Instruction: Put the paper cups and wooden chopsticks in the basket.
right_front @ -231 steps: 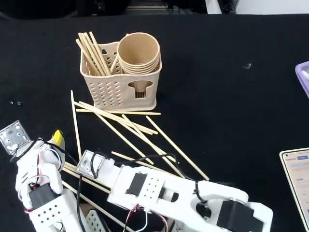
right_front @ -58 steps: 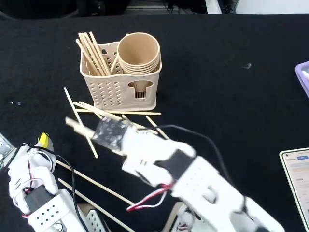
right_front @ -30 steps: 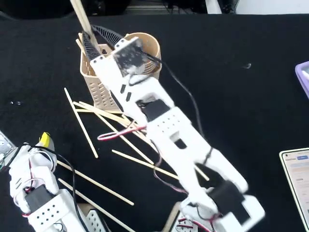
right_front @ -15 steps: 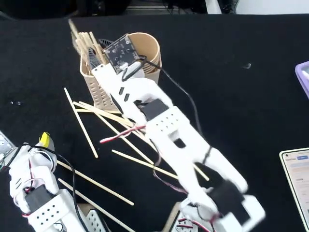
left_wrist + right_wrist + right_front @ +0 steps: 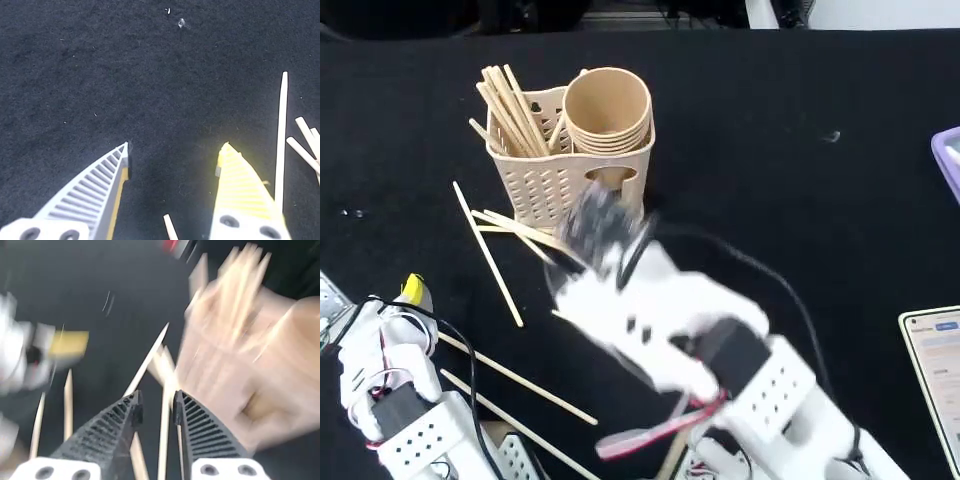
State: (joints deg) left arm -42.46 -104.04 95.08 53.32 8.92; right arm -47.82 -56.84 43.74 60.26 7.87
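Basket [image 5: 560, 185]: upright toward the far side of the black tabletop [image 5: 800, 200].
Paper cups [image 5: 607, 105]: nested in one stack inside the Basket.
Standing chopsticks [image 5: 512, 108]: a leaning bundle in the Basket's other compartment, beside the cups.
Loose chopsticks [image 5: 488, 255]: scattered flat on the tabletop in front of the Basket, between it and the arms.
Right pincer [image 5: 156, 396]: jaws a narrow gap apart, gripping nothing; near the Basket's front, above Loose chopsticks and apart from them.
Left pincer [image 5: 175, 146]: spread wide, empty, low over the tabletop; a single chopstick [image 5: 281, 145] lies just beside its yellow finger [image 5: 245, 190].
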